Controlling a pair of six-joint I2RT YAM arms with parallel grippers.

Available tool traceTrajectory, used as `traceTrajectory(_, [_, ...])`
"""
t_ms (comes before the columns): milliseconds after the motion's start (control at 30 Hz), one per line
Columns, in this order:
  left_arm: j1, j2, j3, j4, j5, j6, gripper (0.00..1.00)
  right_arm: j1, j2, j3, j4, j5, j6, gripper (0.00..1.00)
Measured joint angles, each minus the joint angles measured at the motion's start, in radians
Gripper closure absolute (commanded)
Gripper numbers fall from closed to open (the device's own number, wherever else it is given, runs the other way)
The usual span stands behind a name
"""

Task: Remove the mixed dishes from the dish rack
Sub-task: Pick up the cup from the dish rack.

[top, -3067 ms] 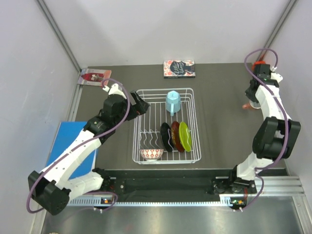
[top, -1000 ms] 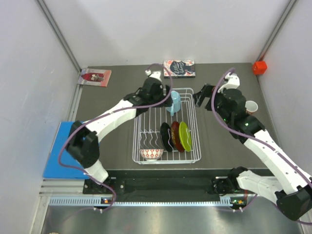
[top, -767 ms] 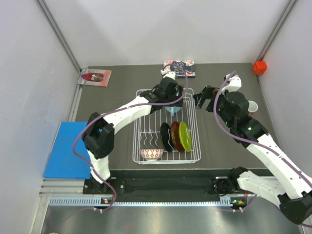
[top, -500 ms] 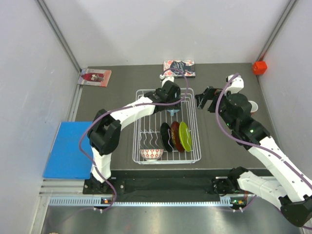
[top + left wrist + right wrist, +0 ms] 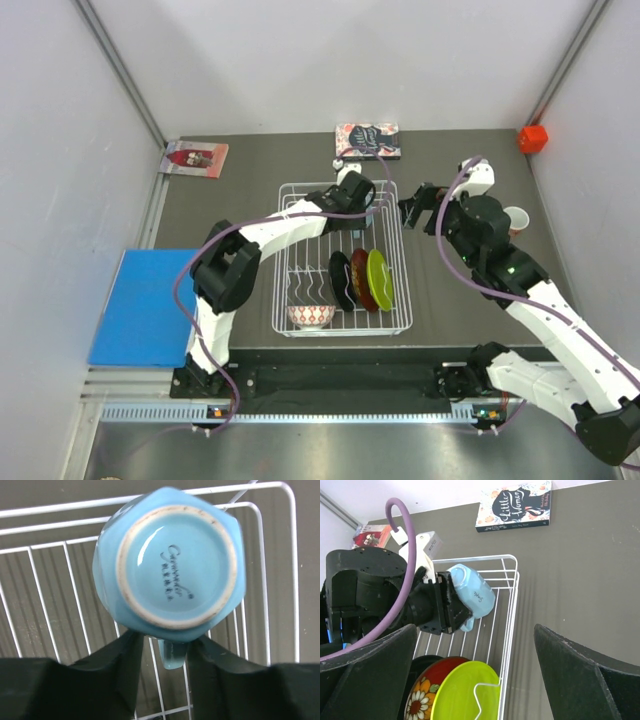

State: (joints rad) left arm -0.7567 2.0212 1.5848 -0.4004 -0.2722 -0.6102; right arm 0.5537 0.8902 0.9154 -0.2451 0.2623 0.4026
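Mug (image 5: 170,565) in rack (image 5: 290,260) far end; plates (image 5: 362,280) near right; bowl (image 5: 311,317) near left.
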Motion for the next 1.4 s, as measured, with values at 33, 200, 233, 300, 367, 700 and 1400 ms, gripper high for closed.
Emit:
traceTrajectory(33, [-0.001,0.002,0.000,-0.002,0.003,-0.002,0.72,0.000,0.000,-0.003,0.000,0.000,0.000,0.00])
traceTrajectory(200, [-0.002,0.003,0.000,-0.009,0.002,-0.005,1.00,0.000,0.000,-0.008,0.000,-0.002,0.000,0.00])
traceTrajectory(233, [-0.002,0.003,0.000,-0.010,0.000,-0.005,1.00,0.000,0.000,-0.008,0.000,-0.002,0.000,0.00])
traceTrajectory(300, [-0.002,0.003,0.000,-0.010,-0.001,-0.004,1.00,0.000,0.000,-0.008,0.000,-0.002,0.000,0.00])
traceTrajectory(367, [-0.002,0.003,0.000,-0.010,-0.002,-0.003,1.00,0.000,0.000,-0.008,0.000,-0.002,0.001,0.00])
traceTrajectory(700, [0.003,-0.066,-0.033,-0.035,0.013,0.031,1.00,0.000,-0.023,-0.008,-0.001,0.006,0.020,0.00])
traceTrajectory(1400, [0.092,-0.687,-0.498,0.538,0.599,-0.128,1.00,-0.002,-0.181,-0.155,0.388,-0.308,0.212,0.02])
